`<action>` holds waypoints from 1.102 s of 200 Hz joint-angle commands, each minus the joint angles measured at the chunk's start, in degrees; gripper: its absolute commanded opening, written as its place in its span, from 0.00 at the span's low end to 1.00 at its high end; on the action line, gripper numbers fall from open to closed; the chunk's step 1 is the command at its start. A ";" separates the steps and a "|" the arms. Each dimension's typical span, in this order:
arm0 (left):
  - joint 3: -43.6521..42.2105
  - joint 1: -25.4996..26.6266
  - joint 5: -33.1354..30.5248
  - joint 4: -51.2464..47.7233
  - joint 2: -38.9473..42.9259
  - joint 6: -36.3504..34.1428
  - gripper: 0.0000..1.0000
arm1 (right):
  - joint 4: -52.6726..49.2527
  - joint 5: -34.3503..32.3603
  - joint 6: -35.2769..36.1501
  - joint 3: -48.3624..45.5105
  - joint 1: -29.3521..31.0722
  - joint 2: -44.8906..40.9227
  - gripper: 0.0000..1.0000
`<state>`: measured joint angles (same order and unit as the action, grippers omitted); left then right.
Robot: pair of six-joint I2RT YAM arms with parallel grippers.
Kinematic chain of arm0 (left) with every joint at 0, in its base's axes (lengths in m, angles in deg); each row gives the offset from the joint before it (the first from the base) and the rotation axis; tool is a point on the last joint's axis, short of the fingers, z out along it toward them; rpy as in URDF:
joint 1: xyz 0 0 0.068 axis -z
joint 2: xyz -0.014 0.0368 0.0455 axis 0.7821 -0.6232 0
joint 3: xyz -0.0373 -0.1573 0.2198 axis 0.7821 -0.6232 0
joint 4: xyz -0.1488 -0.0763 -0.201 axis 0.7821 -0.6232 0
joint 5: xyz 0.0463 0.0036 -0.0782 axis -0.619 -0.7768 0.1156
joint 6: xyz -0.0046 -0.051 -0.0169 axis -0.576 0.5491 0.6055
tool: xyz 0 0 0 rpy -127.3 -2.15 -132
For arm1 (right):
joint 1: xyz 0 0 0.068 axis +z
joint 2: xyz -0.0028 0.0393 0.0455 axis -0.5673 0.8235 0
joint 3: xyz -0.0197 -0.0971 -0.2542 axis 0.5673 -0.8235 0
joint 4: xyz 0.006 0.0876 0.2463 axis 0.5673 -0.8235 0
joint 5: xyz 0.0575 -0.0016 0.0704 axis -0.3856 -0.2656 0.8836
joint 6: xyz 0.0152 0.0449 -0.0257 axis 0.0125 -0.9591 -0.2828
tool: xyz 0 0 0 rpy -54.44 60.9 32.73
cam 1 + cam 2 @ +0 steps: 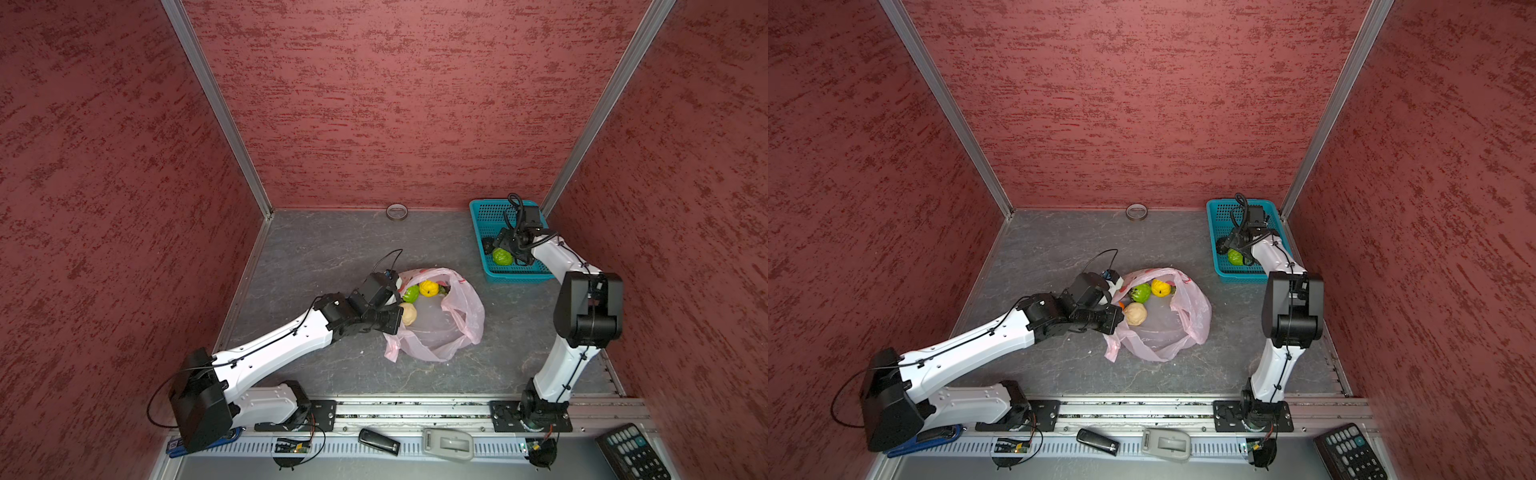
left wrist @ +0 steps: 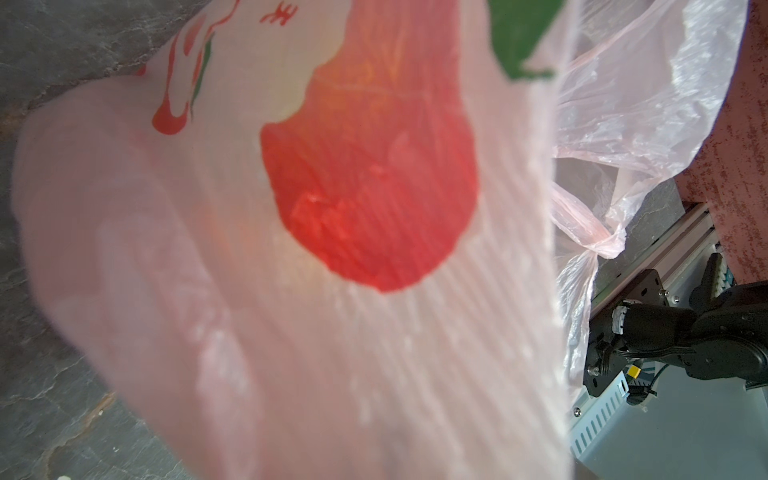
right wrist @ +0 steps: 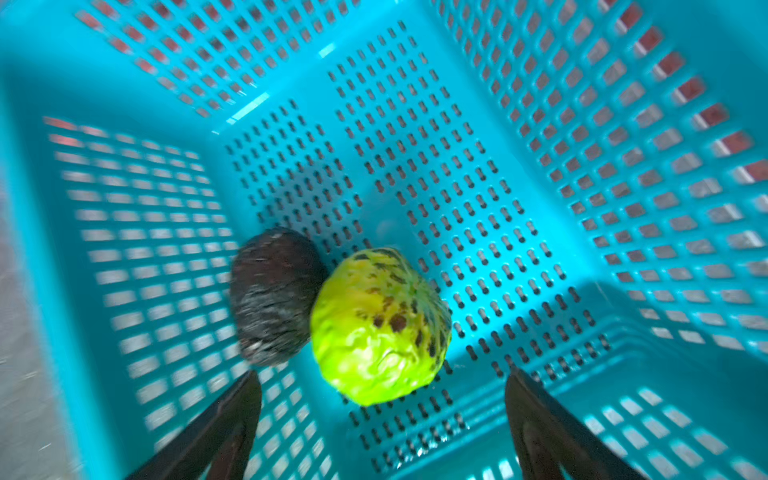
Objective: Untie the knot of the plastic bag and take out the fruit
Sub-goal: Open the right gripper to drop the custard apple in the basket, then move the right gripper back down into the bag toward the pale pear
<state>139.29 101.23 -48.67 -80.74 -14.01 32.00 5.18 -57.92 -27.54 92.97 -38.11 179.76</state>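
Top views: L pincer [image 1: 394,322] was closed on the near rim of the bag [image 1: 461,316]; bag mouth was open. Beige fruit [image 1: 409,312] sat right at its tip. Green fruit [image 1: 411,293] and yellow fruit [image 1: 428,287] were farther in, side by side, all inside the bag. R pincer [image 1: 508,251] pointed down into the basket [image 1: 482,216], well apart from the bag.

L wrist: bag film w/ red print filled the view, right up against the pincer; fingers not visible. Twisted handle strip [image 2: 602,245] showed beyond the film.

R wrist: fingers [image 3: 232,419] were spread wide, nothing held. Bumpy green fruit [image 3: 380,324] lay on the basket floor just ahead, btwn them. Blackish fruit [image 3: 274,295] was touching it.
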 commanded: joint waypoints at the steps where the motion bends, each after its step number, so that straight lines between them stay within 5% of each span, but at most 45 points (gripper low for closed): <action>1: 0.58 0.22 -0.40 -0.82 1.42 -0.86 0.00 | -1.46 4.37 -0.25 -1.62 1.04 -6.93 0.93; 54: 0.56 0.31 -1.54 -1.89 2.02 0.28 0.00 | -5.00 9.93 -3.11 -10.34 8.87 -23.38 0.93; 110: 0.24 0.18 -1.10 -2.23 2.65 1.36 0.00 | -10.99 11.45 -7.69 -13.31 24.35 -37.53 0.93; 165: 0.56 0.16 -0.61 -2.58 1.99 1.94 0.00 | -10.63 9.35 -13.62 -14.72 42.90 -39.88 0.92; 220: 1.11 0.40 -1.38 -3.02 2.26 2.52 0.00 | -2.51 6.01 -17.48 -22.44 54.03 -37.13 0.92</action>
<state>139.29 101.36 -49.56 -83.10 -11.98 34.03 -1.81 -48.04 -41.96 73.89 12.97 141.41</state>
